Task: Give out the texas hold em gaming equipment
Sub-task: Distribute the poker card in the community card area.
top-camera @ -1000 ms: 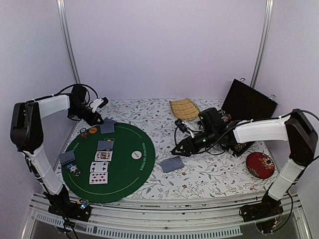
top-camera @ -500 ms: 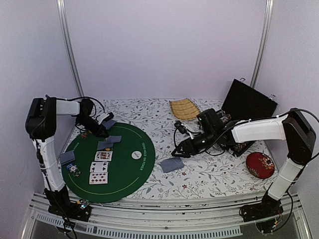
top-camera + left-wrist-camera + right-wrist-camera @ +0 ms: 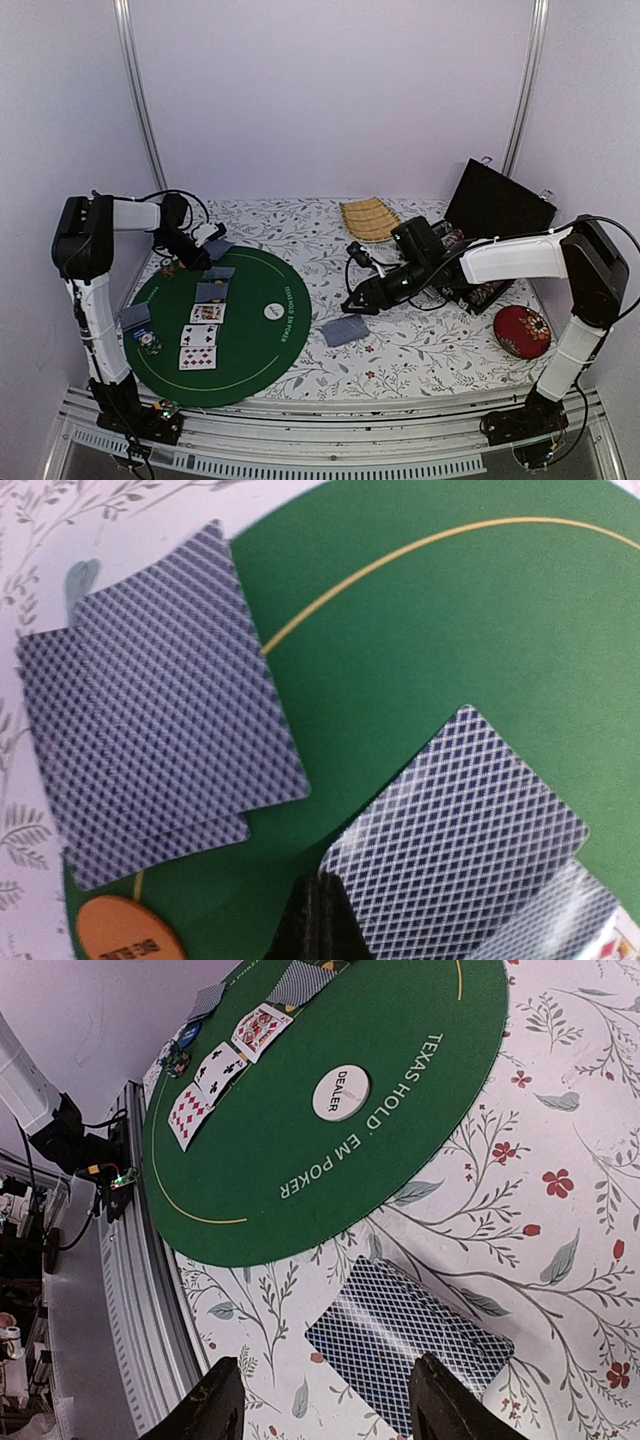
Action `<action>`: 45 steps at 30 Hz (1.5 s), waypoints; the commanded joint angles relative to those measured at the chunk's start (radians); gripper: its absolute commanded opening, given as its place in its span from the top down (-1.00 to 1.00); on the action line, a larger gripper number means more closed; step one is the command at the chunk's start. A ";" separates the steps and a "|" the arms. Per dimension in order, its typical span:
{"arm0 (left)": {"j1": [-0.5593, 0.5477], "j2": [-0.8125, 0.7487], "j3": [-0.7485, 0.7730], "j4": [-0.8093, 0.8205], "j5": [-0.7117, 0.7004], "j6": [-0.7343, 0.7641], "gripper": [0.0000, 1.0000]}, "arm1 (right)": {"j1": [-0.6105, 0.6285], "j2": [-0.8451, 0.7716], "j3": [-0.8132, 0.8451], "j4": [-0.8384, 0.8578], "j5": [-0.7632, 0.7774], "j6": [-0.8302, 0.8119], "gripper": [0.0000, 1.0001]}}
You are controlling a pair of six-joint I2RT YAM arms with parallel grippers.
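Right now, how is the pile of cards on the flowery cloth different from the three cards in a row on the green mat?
The pile of cards lies face down, showing crisscross blue backs; the three cards in a row lie face up, showing red and black pips. The pile is stacked; the three are spread side by side. The pile sits on the flowery cloth, off the green mat. Both are the same rectangular playing cards.

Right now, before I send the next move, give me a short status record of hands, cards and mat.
Left hand: shut, at a grey-blue face-down card over the round green felt mat; grip unclear
Right hand: open, hovering over the grey-blue face-down deck on the floral tablecloth
Face-up cards: three in a column on the mat
White round dealer button: on the mat, untouched
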 commanded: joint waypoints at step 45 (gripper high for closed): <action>0.006 -0.381 -0.319 0.073 -0.013 -0.767 -0.30 | -0.006 0.039 -0.010 0.044 -0.041 -0.007 -0.24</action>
